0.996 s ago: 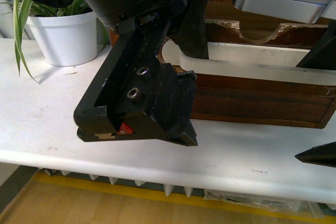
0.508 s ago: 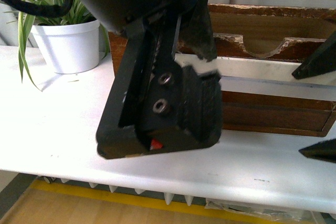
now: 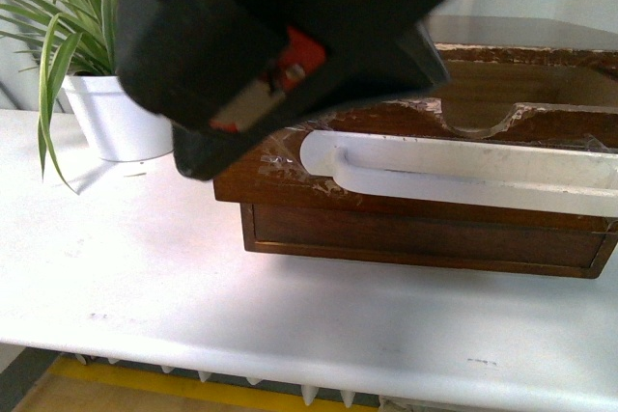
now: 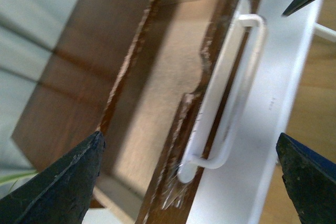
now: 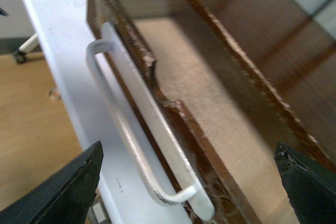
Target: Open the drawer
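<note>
both my pairs of fingers are spread wide and hold nothing. my left fingers and my right fingers each show as two dark tips far apart. the drawer lies below and between them, touching neither pair. i judge they hang above it like this because the pull is done: the drawer stands drawn out toward me, at 6 o'clock from its case. its pale floor shows from both wrists, with nothing lying on it that i can see.

in the front view the drawer fills the 3 o'clock side, sitting in its dark wood case on the white desk. the long white handle runs across its front, just under the half-round notch. it stands off the wood on two bent legs, so there is a gap behind the bar for fingers to hook into. clear tape glints at its end by the chipped edge. under it sits the plain drawer with no handle, shut; it is not mine to pull.

the black bulk of what i take for my left arm looms at 11 o'clock, blurred and close to the lens, hiding the case's left corner. a potted plant stands at 9 o'clock, well apart from the case and out of the pulling path. to my mind the task is as good as finished; the one risk is knocking the handle while lifting away.
</note>
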Controlling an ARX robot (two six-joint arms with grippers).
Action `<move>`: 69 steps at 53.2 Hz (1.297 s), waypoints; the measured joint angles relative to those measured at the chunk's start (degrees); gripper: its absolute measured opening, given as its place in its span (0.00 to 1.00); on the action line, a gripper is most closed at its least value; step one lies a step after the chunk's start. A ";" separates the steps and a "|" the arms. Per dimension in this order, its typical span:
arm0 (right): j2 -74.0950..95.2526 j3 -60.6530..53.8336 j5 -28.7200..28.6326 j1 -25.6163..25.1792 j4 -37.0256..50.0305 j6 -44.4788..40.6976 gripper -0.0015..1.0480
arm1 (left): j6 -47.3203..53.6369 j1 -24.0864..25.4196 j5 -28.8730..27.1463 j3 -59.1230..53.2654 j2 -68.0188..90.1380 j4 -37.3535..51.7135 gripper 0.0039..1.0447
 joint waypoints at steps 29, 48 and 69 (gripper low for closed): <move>-29.27 -27.15 6.47 -16.90 15.28 29.66 0.91 | -35.69 -5.86 -41.88 -39.50 -32.57 26.93 0.94; -44.35 -33.86 1.01 -26.58 3.41 34.18 0.91 | -52.83 -6.29 -57.55 -48.02 -52.13 9.40 0.94; -45.64 -36.22 1.38 -30.23 4.52 37.11 0.91 | -60.61 -2.58 -57.79 -52.00 -54.71 7.76 0.94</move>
